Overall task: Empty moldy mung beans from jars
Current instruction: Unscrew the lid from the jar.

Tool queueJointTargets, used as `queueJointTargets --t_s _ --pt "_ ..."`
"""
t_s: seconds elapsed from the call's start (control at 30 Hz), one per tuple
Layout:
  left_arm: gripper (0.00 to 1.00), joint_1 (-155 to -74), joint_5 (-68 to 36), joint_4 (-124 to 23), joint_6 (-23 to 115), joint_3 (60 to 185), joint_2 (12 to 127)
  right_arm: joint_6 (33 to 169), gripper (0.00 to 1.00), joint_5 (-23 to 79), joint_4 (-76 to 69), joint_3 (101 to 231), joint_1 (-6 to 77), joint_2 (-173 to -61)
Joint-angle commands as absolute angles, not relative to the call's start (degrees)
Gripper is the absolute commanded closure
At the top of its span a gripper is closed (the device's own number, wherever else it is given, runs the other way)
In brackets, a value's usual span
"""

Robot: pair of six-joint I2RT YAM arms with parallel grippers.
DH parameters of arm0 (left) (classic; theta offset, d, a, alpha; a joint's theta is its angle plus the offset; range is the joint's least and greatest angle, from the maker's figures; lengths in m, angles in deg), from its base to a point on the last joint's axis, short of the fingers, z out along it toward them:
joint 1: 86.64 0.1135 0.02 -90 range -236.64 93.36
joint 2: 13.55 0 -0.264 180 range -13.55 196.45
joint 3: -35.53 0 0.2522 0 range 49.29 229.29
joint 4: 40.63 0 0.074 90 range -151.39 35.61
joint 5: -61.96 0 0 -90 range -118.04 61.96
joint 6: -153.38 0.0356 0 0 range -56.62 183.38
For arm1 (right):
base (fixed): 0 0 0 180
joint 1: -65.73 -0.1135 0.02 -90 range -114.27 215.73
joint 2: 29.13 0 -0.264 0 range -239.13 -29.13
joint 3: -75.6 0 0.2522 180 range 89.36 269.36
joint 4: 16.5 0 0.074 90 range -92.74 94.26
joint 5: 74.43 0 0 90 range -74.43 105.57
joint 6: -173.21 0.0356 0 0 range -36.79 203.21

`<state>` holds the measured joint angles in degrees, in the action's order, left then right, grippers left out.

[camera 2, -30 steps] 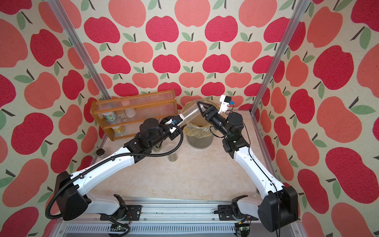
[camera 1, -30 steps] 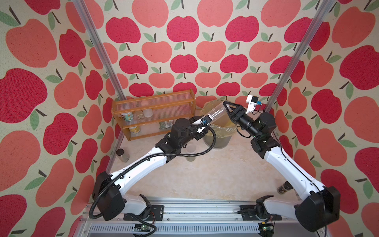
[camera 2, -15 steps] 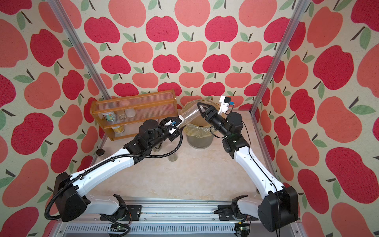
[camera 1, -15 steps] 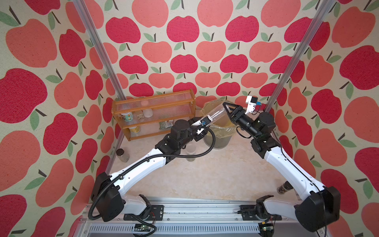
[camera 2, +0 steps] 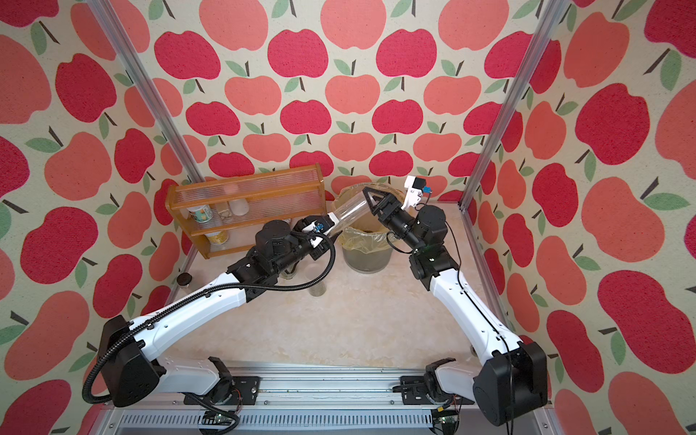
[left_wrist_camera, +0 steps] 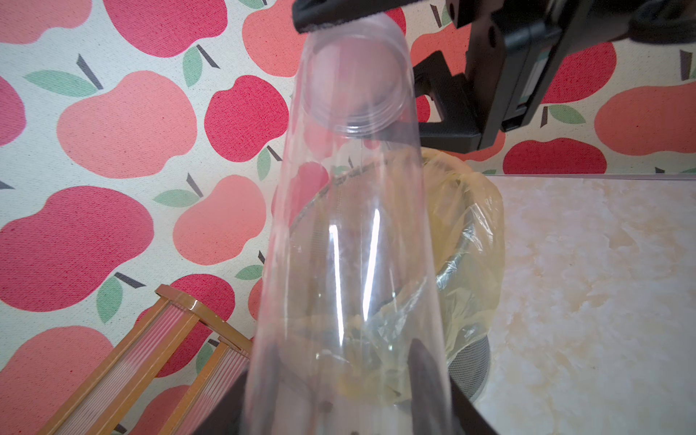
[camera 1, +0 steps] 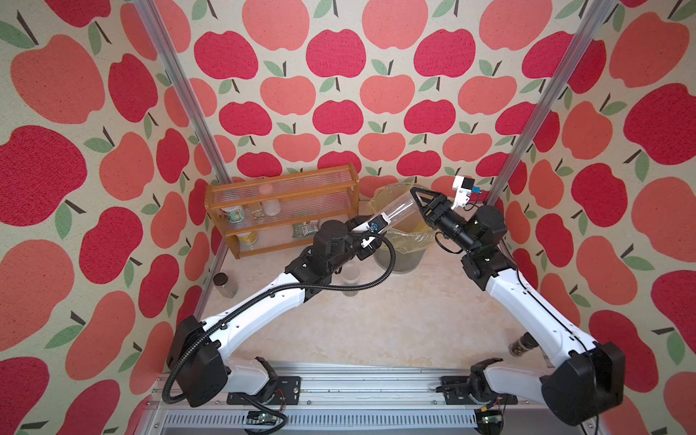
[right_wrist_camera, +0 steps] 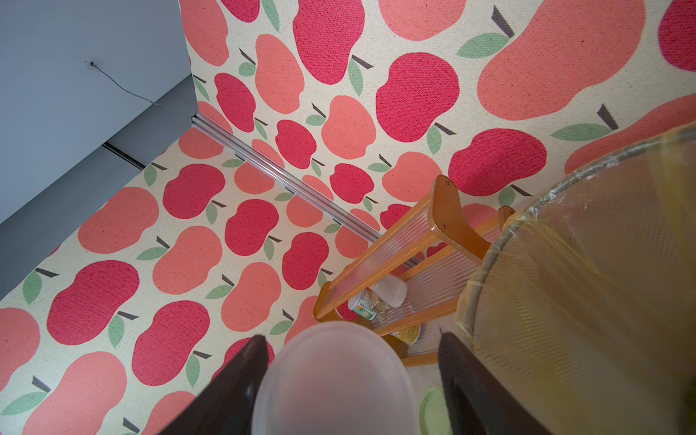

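The tall slim clear tube, one of the jars, is tilted above the lined mesh bin. My left gripper is shut on its lower end. The tube looks nearly empty, with only a few dark mung beans near the held end. My right gripper is closing on the frosted cap at the raised end. A short clear jar stands on the table under my left arm.
A wooden rack with tubs and packets stands at the back left, right beside the bin. A pale green lid shows low beside the bin. A small brown-capped jar stands by the left post. A dark bottle stands near my right arm.
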<state>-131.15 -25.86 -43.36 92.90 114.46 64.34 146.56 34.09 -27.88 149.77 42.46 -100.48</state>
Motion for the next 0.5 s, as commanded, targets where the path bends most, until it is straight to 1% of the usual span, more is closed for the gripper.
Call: queueJointTargets --t_s 0.0,0.1,0.3,0.47 --pt "0.61 -131.4 -25.4 -41.78 92.73 114.24 62.75 146.29 0.32 34.3 -28.83 150.43 42.81 -100.54" --pt "0.61 -131.4 -25.75 -41.61 93.02 114.49 63.03 146.45 0.34 35.58 -28.91 151.05 42.81 -101.23" --pt "0.61 -131.33 -25.32 -41.56 93.02 114.86 63.08 147.04 0.35 38.0 -28.2 152.52 42.81 -102.68" --pt "0.61 -131.38 -25.49 -42.13 93.29 115.29 63.52 147.15 0.44 38.34 -29.32 152.43 42.79 -102.74"
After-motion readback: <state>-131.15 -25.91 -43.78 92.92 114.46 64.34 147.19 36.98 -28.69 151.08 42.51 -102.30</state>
